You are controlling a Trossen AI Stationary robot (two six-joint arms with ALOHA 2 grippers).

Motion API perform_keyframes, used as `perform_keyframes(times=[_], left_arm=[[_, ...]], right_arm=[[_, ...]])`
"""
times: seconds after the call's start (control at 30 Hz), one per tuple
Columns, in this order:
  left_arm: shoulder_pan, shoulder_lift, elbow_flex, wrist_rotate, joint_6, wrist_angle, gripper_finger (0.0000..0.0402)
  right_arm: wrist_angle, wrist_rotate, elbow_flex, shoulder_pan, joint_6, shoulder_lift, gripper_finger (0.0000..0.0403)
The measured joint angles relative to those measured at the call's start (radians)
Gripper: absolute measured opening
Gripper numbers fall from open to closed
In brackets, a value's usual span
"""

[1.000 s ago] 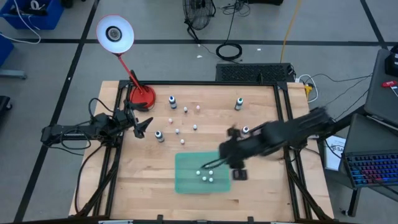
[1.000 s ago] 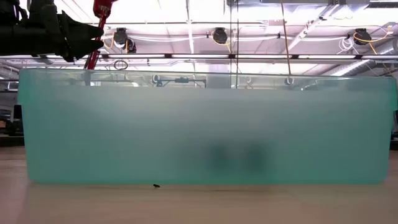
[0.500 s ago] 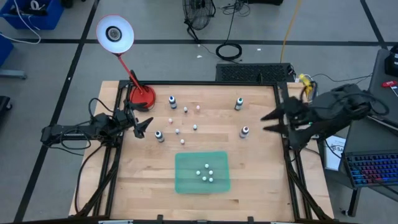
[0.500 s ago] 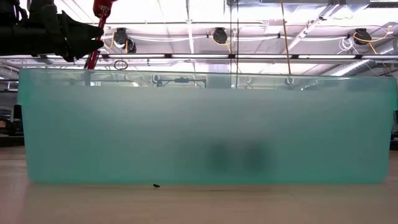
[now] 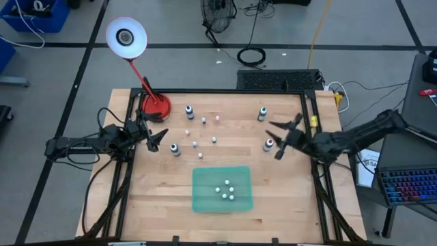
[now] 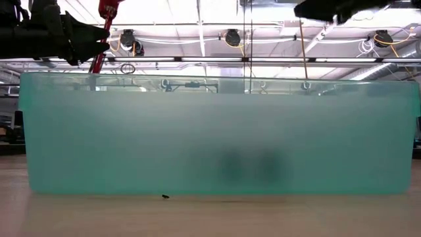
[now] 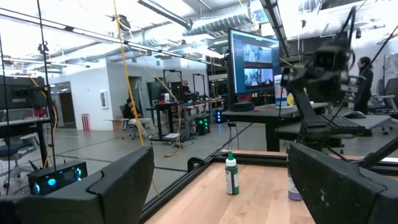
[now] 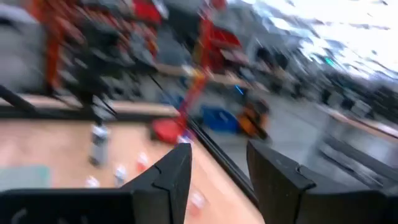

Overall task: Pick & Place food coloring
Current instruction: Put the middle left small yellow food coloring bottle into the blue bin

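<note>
Four small dark bottles with white caps, the food coloring, stand upright on the wooden table: one at the far left, one at the far right, one at mid left and one at mid right. My right gripper is open and hovers close by the mid-right bottle, raised well off the table. Its wrist view shows nothing between the fingers. My left gripper waits open at the table's left edge. It looks across at a green bottle and a purple one.
A translucent green bin sits at the near middle and fills the low view; several tiny white-capped items lie in it. More tiny white and pink pieces are scattered mid-table. A red desk lamp stands at the far left corner.
My right arm swung fast from over the bin's right side out to the table's right edge. It then reached back left toward the mid-right bottle, staying raised. The bottles and the bin stayed put.
</note>
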Motion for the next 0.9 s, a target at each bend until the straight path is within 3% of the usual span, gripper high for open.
perform_keyframes(times=[0.07, 0.13, 0.27, 0.43, 0.5, 0.7, 0.9], left_arm=[[0.000, 0.000, 0.000, 0.000, 0.000, 0.000, 0.0365], [0.000, 0.000, 0.000, 0.000, 0.000, 0.000, 0.0365], [0.000, 0.000, 0.000, 0.000, 0.000, 0.000, 0.0365], [0.000, 0.000, 0.000, 0.000, 0.000, 0.000, 0.0365], [0.000, 0.000, 0.000, 0.000, 0.000, 0.000, 0.0365], [0.000, 0.000, 0.000, 0.000, 0.000, 0.000, 0.0365], [0.000, 0.000, 0.000, 0.000, 0.000, 0.000, 0.0365]], right_arm=[[0.191, -0.132, -0.091, -0.051, -0.018, -0.008, 0.0141], [0.248, -0.191, -0.133, -0.105, 0.008, -0.036, 0.0141], [0.059, -0.274, -0.141, -0.219, 0.105, -0.120, 0.0141], [-0.179, -0.653, -0.141, -0.403, 0.210, -0.220, 0.0141], [-0.220, -0.740, -0.142, -0.461, 0.238, -0.254, 0.0141], [-0.143, -0.753, -0.184, -0.505, 0.233, -0.375, 0.0141], [0.277, -0.657, -0.403, -0.505, 0.211, -0.447, 0.0141]])
